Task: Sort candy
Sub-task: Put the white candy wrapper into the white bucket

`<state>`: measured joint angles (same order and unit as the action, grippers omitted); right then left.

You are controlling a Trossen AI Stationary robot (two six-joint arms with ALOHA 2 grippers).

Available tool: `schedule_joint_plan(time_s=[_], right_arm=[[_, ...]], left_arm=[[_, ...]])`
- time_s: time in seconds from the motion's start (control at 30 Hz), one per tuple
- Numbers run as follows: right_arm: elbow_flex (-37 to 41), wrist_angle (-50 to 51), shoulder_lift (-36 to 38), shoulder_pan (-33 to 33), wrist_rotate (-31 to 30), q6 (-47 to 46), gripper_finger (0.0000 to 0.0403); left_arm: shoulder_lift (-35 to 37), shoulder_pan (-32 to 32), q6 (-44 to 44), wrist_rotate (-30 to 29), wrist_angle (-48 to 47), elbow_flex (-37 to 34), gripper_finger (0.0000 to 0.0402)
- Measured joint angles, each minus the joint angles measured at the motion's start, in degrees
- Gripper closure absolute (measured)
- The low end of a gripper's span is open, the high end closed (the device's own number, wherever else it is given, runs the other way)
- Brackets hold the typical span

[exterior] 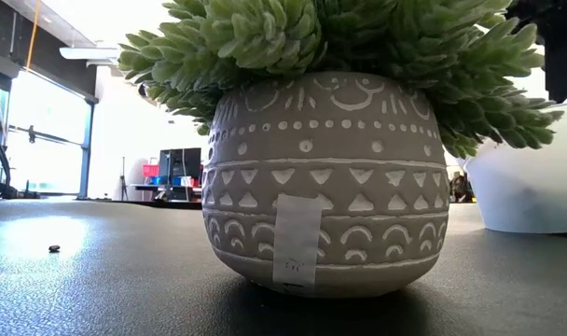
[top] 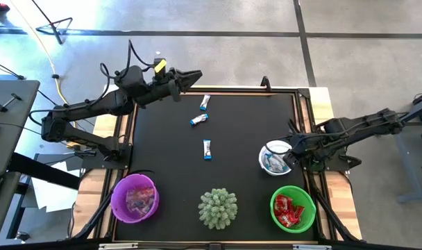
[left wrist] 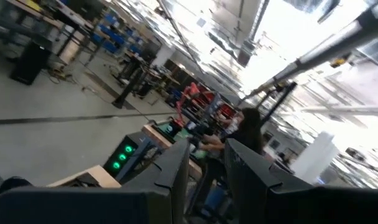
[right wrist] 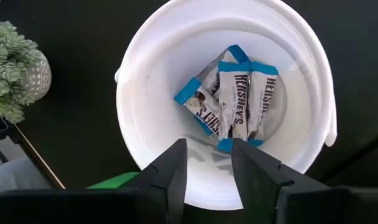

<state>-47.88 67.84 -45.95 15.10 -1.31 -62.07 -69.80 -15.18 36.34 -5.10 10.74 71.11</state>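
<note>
In the high view, the left gripper (top: 194, 75) sits at the upper left of the black mat (top: 246, 125), raised near its far edge; in its wrist view the fingers stand a little apart with nothing between them. Lower left, the purple bowl (top: 115, 201) holds pinkish candy. At upper centre, three blue-and-white candies (top: 207, 149) lie loose on the mat, apparently not yet sorted. Bottom centre stands the potted plant (top: 218, 207). At centre right, the white bowl (top: 267, 148) holds several blue-and-white candies, and the right gripper (right wrist: 206, 163) hovers directly over it, fingers parted and empty, so a piece seems just dropped in. Lower right, the green bowl (top: 309, 205) holds red candy. By this reckoning the sort looks mostly done, with three pieces left.
</note>
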Motion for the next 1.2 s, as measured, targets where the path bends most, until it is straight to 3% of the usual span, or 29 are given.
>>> schedule_joint_plan(time_s=[0.27, 0.43, 0.57, 0.73, 0.9, 1.0, 1.2], right_arm=[[0.0, -0.1, 0.0, -1.5, -3.1, 0.5, 0.0273], [0.0, -0.1, 0.0, -2.8, -4.9, -3.8, 0.0272], [0.0, -0.3, 0.0, -3.1, -5.1, -9.5, 0.0272], [0.0, -0.4, -0.1, -3.1, -9.7, -12.6, 0.0272], [0.0, -0.1, -0.2, -3.1, -16.9, -11.9, 0.0272], [0.0, 1.2, -0.2, -3.1, -17.8, -11.1, 0.0272], [0.0, 6.6, -0.2, -3.1, -17.1, -16.8, 0.0272]], left_arm=[[0.0, -1.0, -1.4, -12.0, 5.1, 0.0, 0.0312], [0.0, -5.3, -2.2, -13.0, 14.0, 1.0, 0.0312], [0.0, -9.0, -2.1, -12.9, 16.0, 5.1, 0.0312], [0.0, -12.7, -0.9, -6.7, 15.9, 11.1, 0.0312], [-0.9, -14.5, 4.1, -8.3, 16.0, 17.1, 0.0312], [-2.7, -14.2, 5.8, -7.8, 14.3, 19.8, 0.0312], [-6.8, -13.3, 8.9, 3.9, 7.9, 22.7, 0.0312]])
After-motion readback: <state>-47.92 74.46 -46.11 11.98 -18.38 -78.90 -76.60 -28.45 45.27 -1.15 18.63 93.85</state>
